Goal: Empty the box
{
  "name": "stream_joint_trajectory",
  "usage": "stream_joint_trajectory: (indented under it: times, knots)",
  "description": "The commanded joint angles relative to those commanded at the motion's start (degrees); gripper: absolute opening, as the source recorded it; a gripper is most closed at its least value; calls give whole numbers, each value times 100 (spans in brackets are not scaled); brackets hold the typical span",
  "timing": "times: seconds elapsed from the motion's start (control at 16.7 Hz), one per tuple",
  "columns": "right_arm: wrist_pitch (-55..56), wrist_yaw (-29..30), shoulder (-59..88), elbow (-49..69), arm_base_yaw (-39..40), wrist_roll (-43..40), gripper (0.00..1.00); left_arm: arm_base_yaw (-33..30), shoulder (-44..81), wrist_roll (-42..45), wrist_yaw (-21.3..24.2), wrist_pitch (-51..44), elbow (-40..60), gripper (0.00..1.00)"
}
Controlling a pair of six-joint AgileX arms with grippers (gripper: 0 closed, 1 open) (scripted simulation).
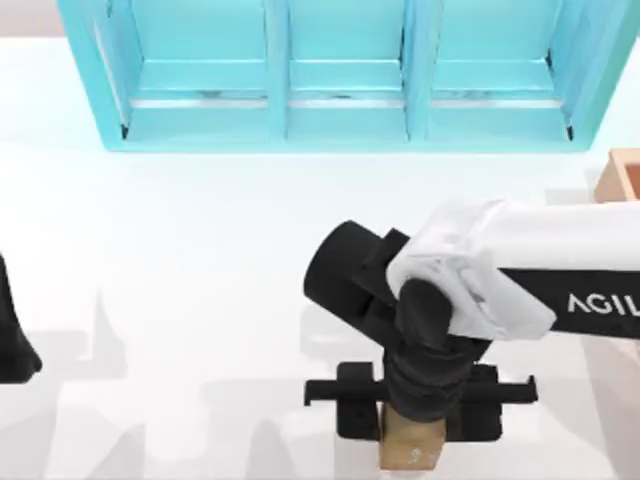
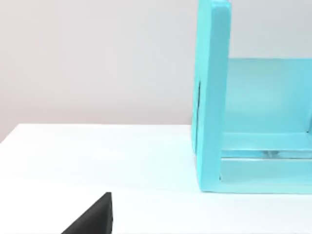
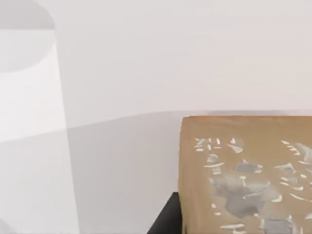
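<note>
Fingers of the right gripper [image 1: 412, 445] look closed on the small brown cube [image 1: 410, 452] – over the counter [image 1: 200, 260]. Box [image 1: 622, 176] lies up-right of them, at the right edge; left arm [image 1: 12, 330] parked, far farther off.

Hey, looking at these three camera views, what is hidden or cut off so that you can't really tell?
- Box: top view, cut by the right edge; its contents are unseen.
- Right claw: top view, the wrist covers its fingers, so its grip on the small brown cube is unclear.
- Small brown cube: right wrist view, cut off by the frame edge.
- Left claw: top view, cropped at the left edge.
</note>
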Motion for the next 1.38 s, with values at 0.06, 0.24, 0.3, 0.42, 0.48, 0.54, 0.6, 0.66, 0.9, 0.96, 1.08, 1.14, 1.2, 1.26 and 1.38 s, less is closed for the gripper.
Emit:
stream_joint_trajectory:
  times: [0.06,0.24,0.3,0.42,0.48,0.54,0.6,0.66,0.9,0.96,1.08,1.14,1.2,1.26,1.38]
  knots:
    - [0,0,0,0,0,0,0,0,0,0,0,0,0,100]
    - [0,0,0,0,0,0,8,0,0,0,0,0,0,100]
    - [0,0,0,0,0,0,15,0,0,0,0,0,0,100]
    - [0,0,0,0,0,0,30,0,0,0,0,0,0,100]
    - [0,0,0,0,0,0,38,0,0,0,0,0,0,100]
    - [0,0,0,0,0,0,45,0,0,0,0,0,0,100]
    - [0,0,0,0,0,0,53,0,0,0,0,0,0,100]
    - [0,0,0,0,0,0,60,0,0,0,0,0,0,100]
    - [0,0,0,0,0,0,90,0,0,0,0,0,0,100]
    - [0,0,0,0,0,0,98,0,0,0,0,0,0,100]
    - [0,0,0,0,0,0,100,0,0,0,0,0,0,100]
    - [0,0,0,0,0,0,100,0,0,0,0,0,0,100]
    - [0,0,0,0,0,0,100,0,0,0,0,0,0,100]
    - [0,0,0,0,0,0,100,0,0,0,0,0,0,100]
    - [0,0,0,0,0,0,100,0,0,0,0,0,0,100]
